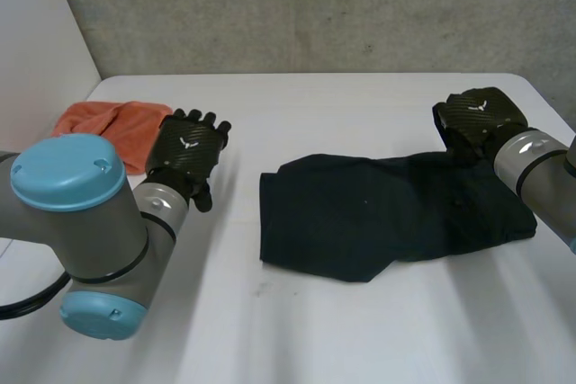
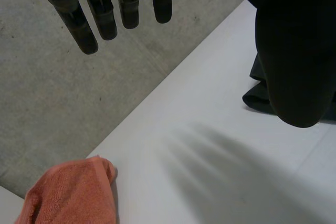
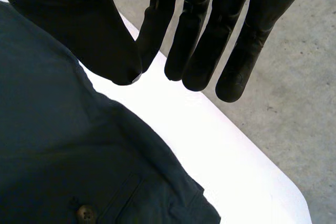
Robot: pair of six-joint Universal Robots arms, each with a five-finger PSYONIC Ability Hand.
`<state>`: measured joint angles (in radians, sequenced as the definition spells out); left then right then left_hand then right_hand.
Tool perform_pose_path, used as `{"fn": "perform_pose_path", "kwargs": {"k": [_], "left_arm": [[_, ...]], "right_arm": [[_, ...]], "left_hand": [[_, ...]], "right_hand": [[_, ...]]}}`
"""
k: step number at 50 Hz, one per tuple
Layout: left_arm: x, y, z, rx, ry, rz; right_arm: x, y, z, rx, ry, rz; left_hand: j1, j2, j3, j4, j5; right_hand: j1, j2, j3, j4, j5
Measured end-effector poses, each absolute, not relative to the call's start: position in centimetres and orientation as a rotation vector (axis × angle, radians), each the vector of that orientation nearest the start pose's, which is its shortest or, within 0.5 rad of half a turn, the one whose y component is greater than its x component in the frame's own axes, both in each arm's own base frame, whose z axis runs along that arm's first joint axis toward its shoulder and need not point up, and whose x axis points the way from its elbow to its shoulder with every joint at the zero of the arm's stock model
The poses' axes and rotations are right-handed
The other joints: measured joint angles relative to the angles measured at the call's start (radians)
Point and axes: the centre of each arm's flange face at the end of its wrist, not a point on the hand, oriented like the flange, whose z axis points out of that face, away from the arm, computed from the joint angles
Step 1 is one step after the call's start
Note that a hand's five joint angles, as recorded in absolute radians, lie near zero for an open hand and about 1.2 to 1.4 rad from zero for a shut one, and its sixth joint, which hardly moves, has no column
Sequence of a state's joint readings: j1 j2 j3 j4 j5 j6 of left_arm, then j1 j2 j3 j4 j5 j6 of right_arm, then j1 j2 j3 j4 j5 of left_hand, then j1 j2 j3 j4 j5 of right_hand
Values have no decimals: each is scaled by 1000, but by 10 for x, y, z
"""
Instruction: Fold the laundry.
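In the head view, a white table [image 1: 297, 330] is seen in front of a grey wall [image 1: 315, 6]. A dark garment [image 1: 387, 218] is laid flat on the table, from the middle toward the right side. Its near edge is not straight. An orange towel [image 1: 112, 128] is bunched up at the far left of the table, well apart from the dark garment. The left hand [image 1: 187, 155] is held just beside the orange towel, and nothing is held in it. The right hand [image 1: 477, 119] is seen at the far right corner of the dark garment. Whether the cloth is touched by it cannot be told here.

In the left wrist view, the fingers [image 2: 105, 19] of the left hand are held out straight and a little apart. The hand is open and nothing is gripped. The orange towel [image 2: 73, 195] is seen at the table's edge, apart from the fingers. A bit of the dark garment [image 2: 254, 95] is seen past the thumb [image 2: 294, 51]. A grey floor [image 2: 52, 93] is seen beyond the table edge.

In the right wrist view, the fingers [image 3: 199, 40] of the right hand are held bent, with the thumb [image 3: 79, 24] beside them. Nothing is pinched between them, so this hand is empty too. The dark garment [image 3: 63, 150] is spread out under the palm and thumb, and a small button [image 3: 85, 213] is seen on it. Bare table [image 3: 220, 150] and floor [image 3: 294, 103] are seen past the fingertips.
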<state>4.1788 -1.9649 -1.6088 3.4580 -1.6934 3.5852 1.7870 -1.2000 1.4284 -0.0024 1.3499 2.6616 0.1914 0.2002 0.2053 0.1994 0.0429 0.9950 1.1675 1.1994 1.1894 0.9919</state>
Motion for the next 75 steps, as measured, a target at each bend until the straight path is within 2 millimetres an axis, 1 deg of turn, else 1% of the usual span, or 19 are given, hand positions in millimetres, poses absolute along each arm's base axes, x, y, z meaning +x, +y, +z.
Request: {"fn": "perform_pose_path", "kwargs": {"k": [5,7,9,12,13,14,15,18,25,28,32,34,51,58,61,62,66,70,75], "left_arm": [[-290,-256,192,977,2107,-2067],[-290,-256,191,978,2108,-2066],[-290,-256,191,978,2109,-2066],[-290,-255,191,979,2110,-2062],[-290,-255,191,979,2110,-2062],[-289,-255,190,979,2111,-2061],[-289,-255,190,979,2111,-2061],[-289,-255,190,979,2112,-2059],[-289,-255,190,983,2113,-2061],[-289,-256,189,984,2114,-2061],[-289,-256,189,985,2115,-2060],[-289,-257,188,984,2116,-2058],[-288,-260,188,974,2116,-2055],[-288,-260,188,974,2117,-2053],[-288,-260,188,978,2118,-2054],[-288,-260,188,979,2118,-2055],[-288,-260,187,982,2118,-2056],[-288,-260,187,983,2118,-2056],[-289,-260,188,983,2117,-2058]], "right_arm": [[218,-328,223,-1015,2256,-1948],[207,-333,219,-983,2304,-1933],[203,-334,218,-971,2320,-1927],[178,-342,208,-907,2416,-1886],[178,-342,208,-907,2416,-1886],[164,-345,202,-879,2463,-1865],[159,-347,200,-870,2481,-1857],[135,-352,185,-855,2555,-1810],[105,-359,154,-919,2580,-1702],[101,-360,144,-939,2550,-1668],[101,-361,142,-942,2541,-1659],[103,-362,137,-953,2501,-1642],[105,-369,128,-973,2463,-1689],[105,-376,123,-979,2462,-1701],[104,-380,119,-979,2463,-1701],[104,-381,119,-979,2464,-1700],[104,-383,118,-979,2463,-1703],[103,-385,120,-974,2464,-1714],[96,-391,137,-970,2472,-1789]], "left_hand": [[0,0,0,0,0],[0,0,0,0,0],[0,0,0,0,0],[0,0,0,0,0],[0,0,0,0,0],[0,0,0,0,0],[0,0,0,0,0],[0,0,0,0,0],[0,0,0,0,0],[0,0,0,0,0],[0,0,0,0,0],[0,0,0,0,0],[0,0,0,0,0],[0,0,0,0,0],[0,0,0,0,0],[0,0,0,0,0],[0,0,0,0,0],[0,0,0,0,0],[0,0,0,0,0]], "right_hand": [[0,0,0,0,0],[-217,-252,-271,-263,-236],[-270,-330,-339,-330,-302],[-270,-330,-339,-330,-302],[-270,-330,-339,-330,-302],[-270,-330,-339,-330,-302],[-427,-503,-552,-542,-514],[-438,-506,-564,-556,-525],[-449,-507,-570,-566,-534],[-469,-537,-592,-584,-557],[-475,-549,-601,-590,-565],[-527,-645,-679,-667,-642],[-543,-664,-688,-678,-649],[-423,-481,-519,-510,-542],[-297,-253,-293,-283,-386],[-297,-253,-293,-283,-386],[-222,-27,-41,-26,-159],[-222,-21,-20,-3,-111],[-222,-21,-19,-2,-49]]}}
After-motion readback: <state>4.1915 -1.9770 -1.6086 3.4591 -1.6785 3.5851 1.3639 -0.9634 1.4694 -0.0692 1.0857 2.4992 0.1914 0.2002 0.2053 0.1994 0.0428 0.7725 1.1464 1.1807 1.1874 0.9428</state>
